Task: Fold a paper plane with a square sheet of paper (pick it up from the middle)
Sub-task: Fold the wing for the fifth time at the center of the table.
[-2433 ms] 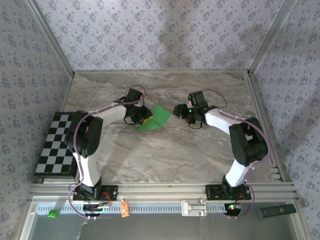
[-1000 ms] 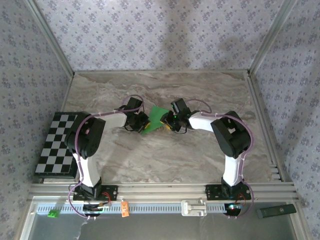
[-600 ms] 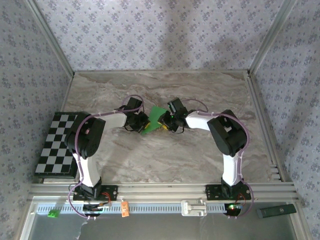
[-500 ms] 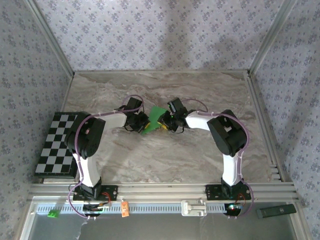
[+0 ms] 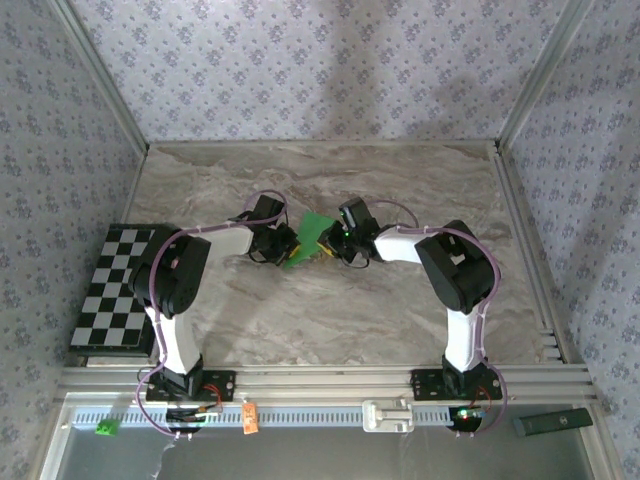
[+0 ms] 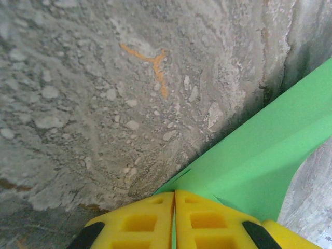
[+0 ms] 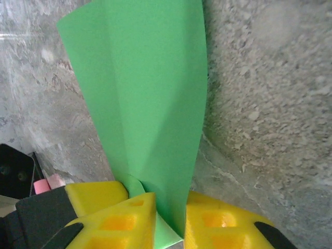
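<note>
Plainly thin creased green paper [image 7: 150,119]

green paper [image 5: 312,238], creased, pinched mid-table

A marble-patterned tabletop [image 5: 330,310], grey-beige with darker veins, fills the middle of the overhead view. Walls covered in pale lilac wallpaper [image 5: 320,70] with a small repeating floral motif enclose it at 9, 12 and 3 o'clock, and aluminium frame posts [image 5: 95,70] run diagonally along the corners. At 8 o'clock a black-and-white checkered board [image 5: 115,290] lies on the table's edge. A ribbed aluminium rail [image 5: 330,380] spans the 6 o'clock side. Light is soft and even, with faint shadows on the far wall. Close up, the stone surface [image 6: 104,93] looks mottled, with an orange mark [image 6: 153,65].
</note>
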Robot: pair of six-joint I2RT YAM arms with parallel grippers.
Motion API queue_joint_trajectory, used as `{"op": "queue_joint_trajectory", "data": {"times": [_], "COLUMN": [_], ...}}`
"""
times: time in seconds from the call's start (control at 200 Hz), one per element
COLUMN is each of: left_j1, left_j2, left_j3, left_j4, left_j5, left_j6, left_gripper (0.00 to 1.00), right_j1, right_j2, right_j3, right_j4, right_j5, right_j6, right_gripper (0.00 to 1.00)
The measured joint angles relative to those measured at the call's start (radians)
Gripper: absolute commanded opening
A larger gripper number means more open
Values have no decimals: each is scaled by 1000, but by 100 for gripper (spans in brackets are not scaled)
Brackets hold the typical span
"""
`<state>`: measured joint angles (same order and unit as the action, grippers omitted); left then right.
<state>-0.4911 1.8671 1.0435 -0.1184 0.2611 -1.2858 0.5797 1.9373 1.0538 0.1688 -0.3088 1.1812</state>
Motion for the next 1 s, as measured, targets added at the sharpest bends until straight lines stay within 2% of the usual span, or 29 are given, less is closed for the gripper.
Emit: {"op": "queue_joint_trajectory", "data": {"times": [0.165, 0.33, 0.49, 0.605, 0.68, 0.8, 0.999], "left_j1": [0, 0, 1, 0, -6, -34, -136], "left_j2": [-2, -26, -104, -178, -209, -233, -237], "left_j3": [-1, -8, -13, -11, -11, -14, -34], "left_j4": [0, -19, -83, -103, -103, -97, -83], "left_j5": [0, -8, -46, -70, -79, -105, -190], "left_j6": [1, 36, 177, 307, 401, 558, 812], "left_gripper": [12, 23, 46, 66, 74, 79, 77], "right_j1": [-6, -9, -24, -38, -46, -55, -63], "right_j2": [0, -2, -50, -88, -103, -109, -109], "right_j3": [-2, -2, -9, -13, -20, -34, -39], "right_j4": [24, 19, -19, -29, -31, -39, -79], "right_j5": [-6, -6, 16, 29, 34, 39, 40], "right_j6": [14, 4, -29, -44, -45, -45, -44], "right_gripper": [6, 0, 0, 0, 0, 0, 0]}}
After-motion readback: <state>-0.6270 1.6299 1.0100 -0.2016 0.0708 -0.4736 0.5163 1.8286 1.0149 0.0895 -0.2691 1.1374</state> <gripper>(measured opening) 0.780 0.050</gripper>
